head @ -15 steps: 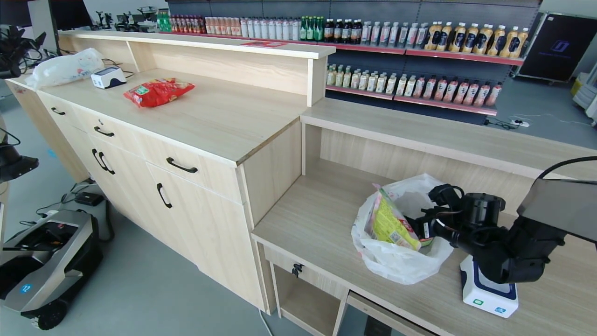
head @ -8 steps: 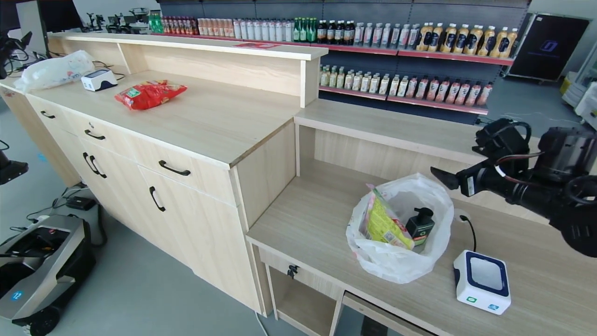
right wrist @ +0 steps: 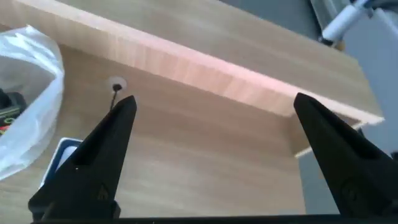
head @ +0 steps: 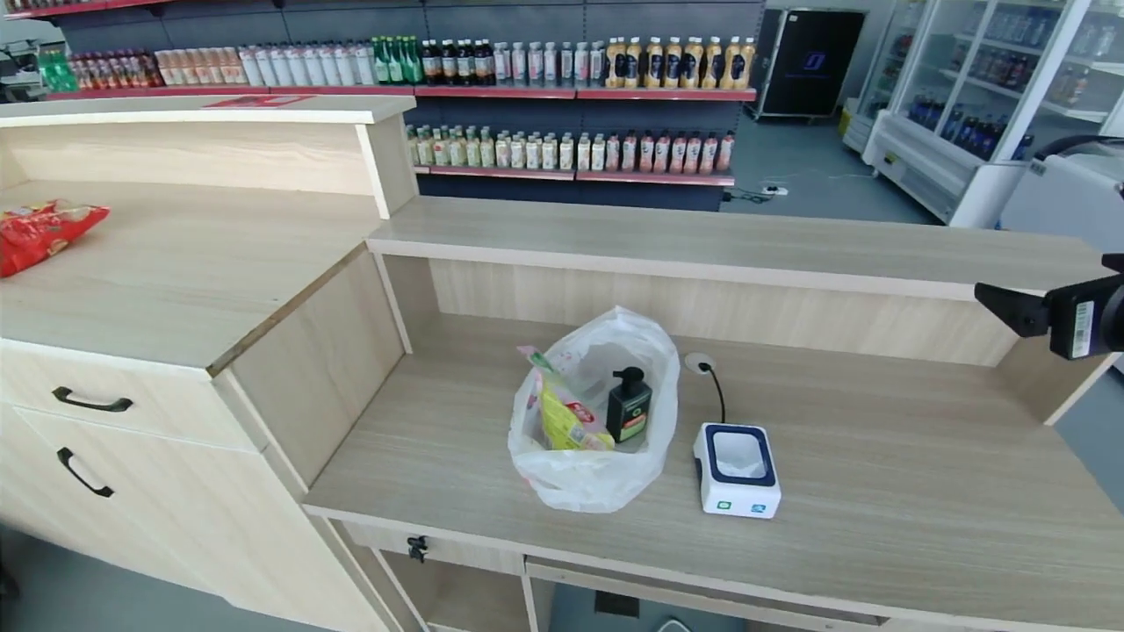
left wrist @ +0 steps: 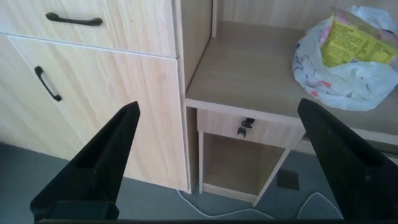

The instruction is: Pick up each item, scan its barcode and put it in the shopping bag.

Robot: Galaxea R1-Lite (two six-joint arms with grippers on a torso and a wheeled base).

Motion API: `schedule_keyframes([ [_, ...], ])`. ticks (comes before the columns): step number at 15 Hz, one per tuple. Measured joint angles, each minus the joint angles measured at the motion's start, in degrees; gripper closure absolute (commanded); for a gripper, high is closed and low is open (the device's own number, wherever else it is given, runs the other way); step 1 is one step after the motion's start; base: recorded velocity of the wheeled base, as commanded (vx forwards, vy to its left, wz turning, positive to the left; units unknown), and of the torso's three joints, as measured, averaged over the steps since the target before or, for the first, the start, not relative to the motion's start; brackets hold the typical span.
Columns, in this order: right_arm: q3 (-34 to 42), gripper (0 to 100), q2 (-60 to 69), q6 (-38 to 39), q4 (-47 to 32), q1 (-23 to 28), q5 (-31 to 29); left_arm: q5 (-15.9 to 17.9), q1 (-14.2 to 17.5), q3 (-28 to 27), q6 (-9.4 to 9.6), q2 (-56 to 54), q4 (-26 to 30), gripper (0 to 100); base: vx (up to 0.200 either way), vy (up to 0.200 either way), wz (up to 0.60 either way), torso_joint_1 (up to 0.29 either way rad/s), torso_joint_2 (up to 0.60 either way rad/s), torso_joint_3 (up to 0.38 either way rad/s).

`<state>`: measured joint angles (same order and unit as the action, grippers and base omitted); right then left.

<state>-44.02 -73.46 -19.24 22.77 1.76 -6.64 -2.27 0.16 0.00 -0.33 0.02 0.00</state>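
bag loaded, both grippers empty

shopping bag (head: pixel 575 484) sits mid-counter (head: pixel 887 478), scanner (head: pixel 736 470) just beside it at 3 o'clock, bare wood beyond. inside, pump bottle (head: pixel 629 414) stands upright; yellow packet (head: pixel 565 423) leans, long axis 11 to 5. right gripper (right wrist: pixel 211 163) at 2 o'clock and left gripper (left wrist: pixel 219 163) gape empty.

I cannot read any words or numbers. The white sticker (head: pixel 1082 329) on my right arm (head: pixel 1113 319) shows only black bars. The scanner (head: pixel 736 470) has a small green mark and a blue one. Print on the yellow snack pack (head: pixel 566 420) and black pump bottle (head: pixel 629 412) is too small.
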Motion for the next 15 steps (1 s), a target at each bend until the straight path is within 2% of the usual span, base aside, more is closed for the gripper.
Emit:
schedule_keyframes([
  [2,0.2,0,4.9,5.6,-11.3,1.3,-4.4,0.0,0.0,0.0,0.01,0.0,0.0,0,0.000,0.000,-0.60,0.000,0.00,0.007],
  [3,0.9,0,7.2,6.9,-13.8,2.5,-5.1,0.0,0.0,0.0,0.00,0.0,0.0,0,0.000,0.000,-0.60,0.002,0.00,0.002],
  [6,9.9,0,16.4,8.5,-15.8,4.8,-4.6,0.0,0.0,0.0,0.01,0.0,0.0,0,0.000,0.000,0.00,0.000,0.00,0.000],
  [10,33.7,0,36.6,10.1,-13.5,4.4,-3.4,0.0,0.0,0.0,0.01,0.0,0.0,0,0.000,0.000,0.00,0.000,0.00,0.000],
  [11,38.2,0,42.4,11.4,-16.1,3.8,-3.1,0.0,0.0,0.0,0.00,0.0,0.0,0,0.000,0.000,0.00,0.000,0.00,0.000],
  [15,43.2,0,63.6,18.8,-21.5,0.0,1.9,0.0,0.0,0.0,0.00,0.0,0.0,0,0.000,0.000,0.00,0.000,0.00,0.000],
])
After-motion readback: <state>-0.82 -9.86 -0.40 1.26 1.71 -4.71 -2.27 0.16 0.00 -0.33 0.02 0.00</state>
